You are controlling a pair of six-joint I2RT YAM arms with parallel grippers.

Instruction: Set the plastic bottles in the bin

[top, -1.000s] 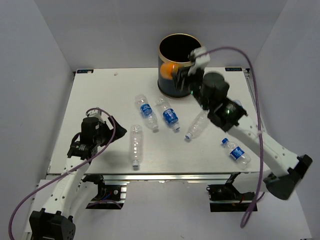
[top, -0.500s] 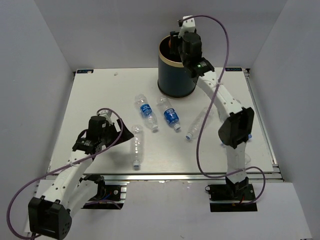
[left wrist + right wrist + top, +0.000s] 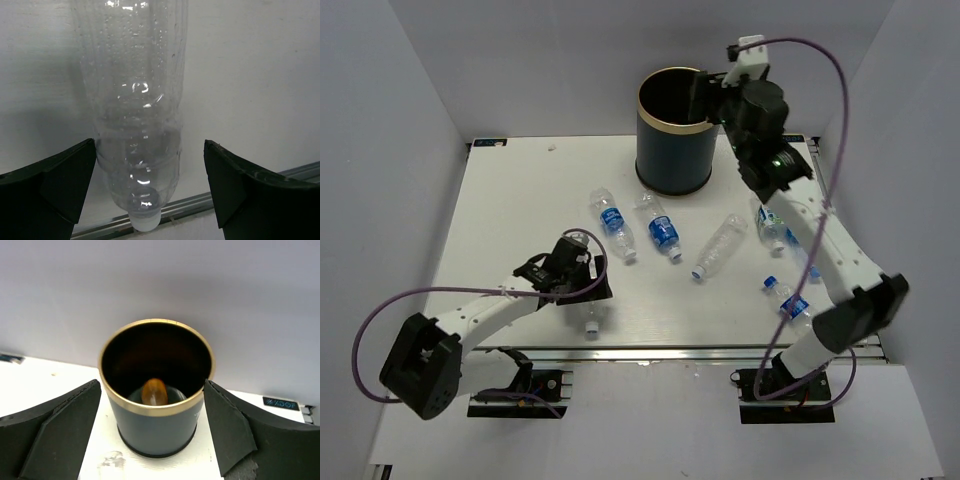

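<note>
**Top view:** L gripper sits low over an unlabelled clear bottle near the table's 6 o'clock edge. The bottle's long axis runs 12-6, cap at 6. The bin stands at 12 o'clock, well apart from it. R gripper hangs by the bin's rim on its 3 o'clock side. A blue-label bottle lies at 1 o'clock of the L gripper, w/ more bottles loose toward 3.

**L wrist:** fingers are spread wide and grasp nothing. They straddle the clear bottle's tapered end, white cap at 6. The 9 o'clock finger is just beside the wall; the 3 o'clock 1 stands apart. The squeeze would go across the short axis, so alignment looks right, and the L arm is clearly the nearer 1. The taper may let it slip.

**R wrist:** fingers are released and empty. The bin is dead ahead, w/ the orange ball on its floor.
</note>
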